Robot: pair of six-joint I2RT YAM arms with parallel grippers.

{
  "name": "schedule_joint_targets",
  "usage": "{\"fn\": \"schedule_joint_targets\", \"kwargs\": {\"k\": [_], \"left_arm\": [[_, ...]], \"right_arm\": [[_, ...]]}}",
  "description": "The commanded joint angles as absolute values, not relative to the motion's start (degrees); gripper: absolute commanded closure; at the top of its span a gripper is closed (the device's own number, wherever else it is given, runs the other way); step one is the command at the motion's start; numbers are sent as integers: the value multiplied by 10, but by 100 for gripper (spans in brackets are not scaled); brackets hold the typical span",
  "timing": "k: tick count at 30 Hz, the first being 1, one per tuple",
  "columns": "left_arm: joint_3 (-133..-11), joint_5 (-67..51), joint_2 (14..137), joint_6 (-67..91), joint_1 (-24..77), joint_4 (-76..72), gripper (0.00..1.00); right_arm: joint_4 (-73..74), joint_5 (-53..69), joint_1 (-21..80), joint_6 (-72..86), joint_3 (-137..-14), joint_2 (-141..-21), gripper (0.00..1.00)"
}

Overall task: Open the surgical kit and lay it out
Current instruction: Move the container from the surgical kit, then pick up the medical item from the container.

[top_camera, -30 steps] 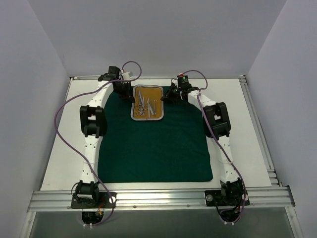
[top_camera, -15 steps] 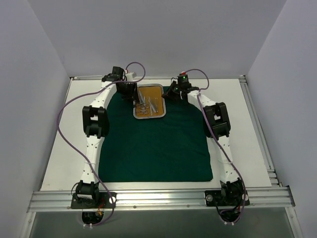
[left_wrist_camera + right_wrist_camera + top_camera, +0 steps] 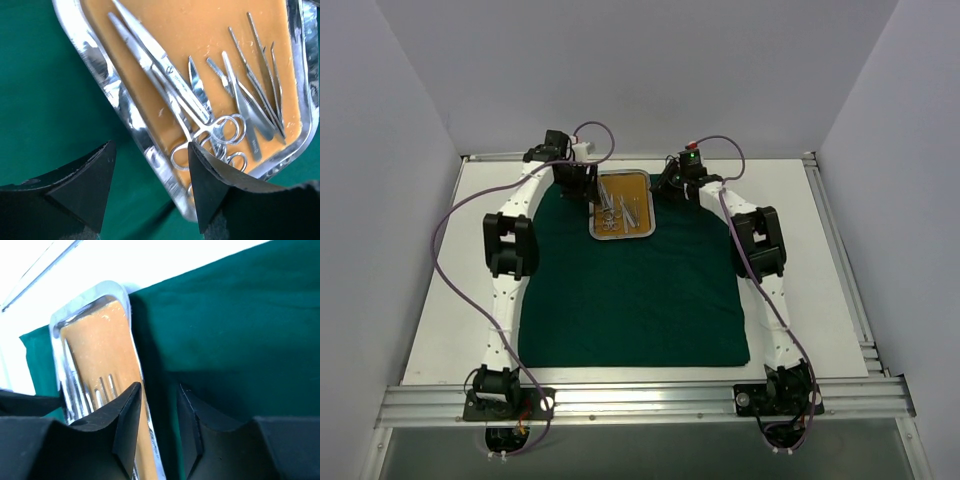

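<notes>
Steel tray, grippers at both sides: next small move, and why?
Probably lift the left gripper and right gripper clear of the steel tray: both straddle its rim with jaws open, gripping nothing, and the instruments inside are not yet laid out.

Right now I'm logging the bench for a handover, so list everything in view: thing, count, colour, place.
cloth wrap: one, dark green, spread flat on the table.
tray: one, steel rim, orange-brown floor, at the cloth's far edge.
instruments: several, exact count unclear, silver, lying in the tray.
table: one, white, under the cloth.
rail: one, aluminium, along the near edge.
cables: two, purple, looping beside the arms.
arms: two, white with black joints, flanking the cloth.
left gripper: black, open, at the tray's left rim.
right gripper: black, open, at the tray's right rim.
</notes>
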State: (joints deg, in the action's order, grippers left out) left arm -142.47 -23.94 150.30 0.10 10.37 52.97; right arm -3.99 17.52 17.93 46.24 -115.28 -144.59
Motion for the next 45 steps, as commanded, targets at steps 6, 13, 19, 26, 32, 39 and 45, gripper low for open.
{"fn": "schedule_joint_targets", "kwargs": {"k": [6,13,19,26,32,39,45], "left_arm": [[-1345,-223,1381,-41,69,521,31],[-1155,-188,1296,-61,22,473,33],[-1045,-187,1270,-67,3,444,34],[-1016,-209,1287,-50,-32,430,37],[-997,-217,1287,-44,-33,422,37],[-980,-217,1275,-44,-33,412,38],[-980,-221,1260,-47,-36,410,37]], "right_arm": [[-2,98,176,373,-1094,-1328,69],[-44,153,179,359,-985,-1283,71],[-95,200,190,388,-940,-1306,73],[-127,195,207,394,-919,-1303,78],[-135,184,212,410,-896,-1299,83],[-130,167,210,413,-884,-1288,83],[-75,114,209,384,-909,-1263,84]]}}
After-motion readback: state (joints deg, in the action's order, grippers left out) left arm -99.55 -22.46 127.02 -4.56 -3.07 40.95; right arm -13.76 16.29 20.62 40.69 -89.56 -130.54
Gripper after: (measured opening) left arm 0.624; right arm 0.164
